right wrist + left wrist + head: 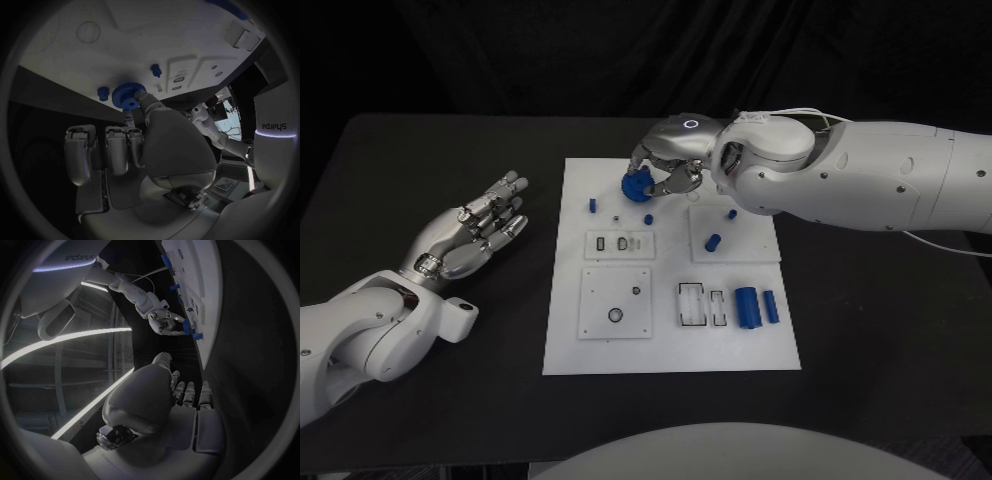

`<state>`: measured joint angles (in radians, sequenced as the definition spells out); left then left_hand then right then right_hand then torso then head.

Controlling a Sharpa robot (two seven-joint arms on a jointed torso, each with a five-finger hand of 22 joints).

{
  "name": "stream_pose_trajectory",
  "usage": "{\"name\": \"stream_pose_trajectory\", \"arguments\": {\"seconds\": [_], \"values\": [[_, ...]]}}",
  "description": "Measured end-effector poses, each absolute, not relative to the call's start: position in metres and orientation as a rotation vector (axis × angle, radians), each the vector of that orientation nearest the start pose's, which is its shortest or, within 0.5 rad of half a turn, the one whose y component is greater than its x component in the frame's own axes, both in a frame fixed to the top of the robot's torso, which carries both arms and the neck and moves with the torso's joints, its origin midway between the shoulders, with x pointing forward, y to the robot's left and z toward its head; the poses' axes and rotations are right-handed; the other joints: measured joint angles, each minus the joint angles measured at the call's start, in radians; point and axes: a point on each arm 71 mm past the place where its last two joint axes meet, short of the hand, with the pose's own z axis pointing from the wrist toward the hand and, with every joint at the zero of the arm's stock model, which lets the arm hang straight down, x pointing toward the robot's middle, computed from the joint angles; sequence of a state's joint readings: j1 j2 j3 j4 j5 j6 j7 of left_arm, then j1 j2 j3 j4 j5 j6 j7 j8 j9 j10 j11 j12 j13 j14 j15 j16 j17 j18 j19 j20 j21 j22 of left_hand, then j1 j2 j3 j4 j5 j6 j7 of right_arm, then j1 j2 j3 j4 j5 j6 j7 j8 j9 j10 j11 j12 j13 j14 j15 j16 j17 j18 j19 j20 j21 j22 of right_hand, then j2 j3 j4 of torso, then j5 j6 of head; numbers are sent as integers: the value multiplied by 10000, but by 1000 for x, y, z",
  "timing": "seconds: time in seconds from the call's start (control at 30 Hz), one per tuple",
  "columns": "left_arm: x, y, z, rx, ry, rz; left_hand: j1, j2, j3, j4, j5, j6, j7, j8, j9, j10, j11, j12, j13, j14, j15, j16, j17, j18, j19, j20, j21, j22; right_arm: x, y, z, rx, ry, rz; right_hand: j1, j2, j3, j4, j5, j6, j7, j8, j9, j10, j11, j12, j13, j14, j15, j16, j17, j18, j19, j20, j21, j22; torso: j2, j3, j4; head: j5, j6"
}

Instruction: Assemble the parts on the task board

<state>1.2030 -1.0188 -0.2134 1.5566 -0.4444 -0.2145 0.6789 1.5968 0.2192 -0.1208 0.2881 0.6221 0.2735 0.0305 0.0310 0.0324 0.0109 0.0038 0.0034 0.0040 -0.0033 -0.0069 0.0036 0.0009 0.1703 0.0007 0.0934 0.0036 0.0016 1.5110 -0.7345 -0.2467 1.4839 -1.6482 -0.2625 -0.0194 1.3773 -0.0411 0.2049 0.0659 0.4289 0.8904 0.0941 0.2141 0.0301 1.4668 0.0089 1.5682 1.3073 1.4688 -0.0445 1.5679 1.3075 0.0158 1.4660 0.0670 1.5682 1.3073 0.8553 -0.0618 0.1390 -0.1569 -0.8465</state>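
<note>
While poised over the far end of the white task board (672, 340), grips a blue toothed gear (638, 189) in the fingertips of the right hand (668, 160), just above the board's surface, beside a small blue peg (593, 205). Rests well apart to the left over the black table (416, 180), left hand (476, 232) empty, fingers spread and palm sideways. Farther right and nearer: two blue cylinders (757, 305) side by side, another blue piece (713, 241) on a raised plate.
</note>
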Motion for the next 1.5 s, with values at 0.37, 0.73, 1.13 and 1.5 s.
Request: {"name": "stream_pose_trajectory", "arguments": {"seconds": [0.37, 0.73, 1.13, 1.5], "values": [[442, 268, -210, -5080, 14908, -15193, -39, 40, 0, 0, 0, 0, 0, 0, 0, 0, 0, 0, 1, 37, 36, 0, 2, 0, -37, 36, 0, 1, 510, -149, -111, -6473, 15145, 5282, -93, -94, 180, -42, -8, -166, 20, 253, 0, 0, 0, 0, 7, 0, 0, 0, 0, 0, 0, 0, -78, 0, 0, 0, -2, -22, -17], [443, 268, -211, -5077, 14922, -15195, -39, 39, 0, 0, 0, 0, 0, 0, -1, 0, 0, 0, 1, 37, 36, 0, 6, -1, -36, 36, 0, 1, 513, -152, -112, -6409, 15320, 5072, -144, -146, 534, -65, 81, -712, 107, -516, 2987, 0, 0, 0, 6, 0, 0, 0, 0, 1, 0, 0, -194, 0, 0, 0, -2, -2, -47], [443, 268, -211, -5073, 14935, -15203, -38, 39, 0, 0, 0, 0, 0, 0, -1, 0, 0, 0, 2, 37, 36, 0, 7, 0, -36, 36, 0, -7, 514, -153, -113, -6321, 15444, 4903, -195, -197, 813, -68, 198, -1001, 83, -930, 3352, -1, 0, 0, 5, 0, 0, 0, 0, 1, 0, 0, -360, 0, -2, 0, -2, 11, -48], [444, 268, -211, -5071, 14946, -15209, -38, 38, 0, 0, 0, 0, 0, 0, -1, -37, 36, 0, 2, 37, 36, 0, 6, 0, 1, 73, 0, -7, 516, -155, -113, -6231, 15513, 4759, -263, -262, 934, -135, -45, -1842, -22, -1487, 2743, -1, 1, 0, 4, 0, 0, 0, 0, 1, 0, 0, -758, 0, -2, -3, -3, 7, -74]]}}
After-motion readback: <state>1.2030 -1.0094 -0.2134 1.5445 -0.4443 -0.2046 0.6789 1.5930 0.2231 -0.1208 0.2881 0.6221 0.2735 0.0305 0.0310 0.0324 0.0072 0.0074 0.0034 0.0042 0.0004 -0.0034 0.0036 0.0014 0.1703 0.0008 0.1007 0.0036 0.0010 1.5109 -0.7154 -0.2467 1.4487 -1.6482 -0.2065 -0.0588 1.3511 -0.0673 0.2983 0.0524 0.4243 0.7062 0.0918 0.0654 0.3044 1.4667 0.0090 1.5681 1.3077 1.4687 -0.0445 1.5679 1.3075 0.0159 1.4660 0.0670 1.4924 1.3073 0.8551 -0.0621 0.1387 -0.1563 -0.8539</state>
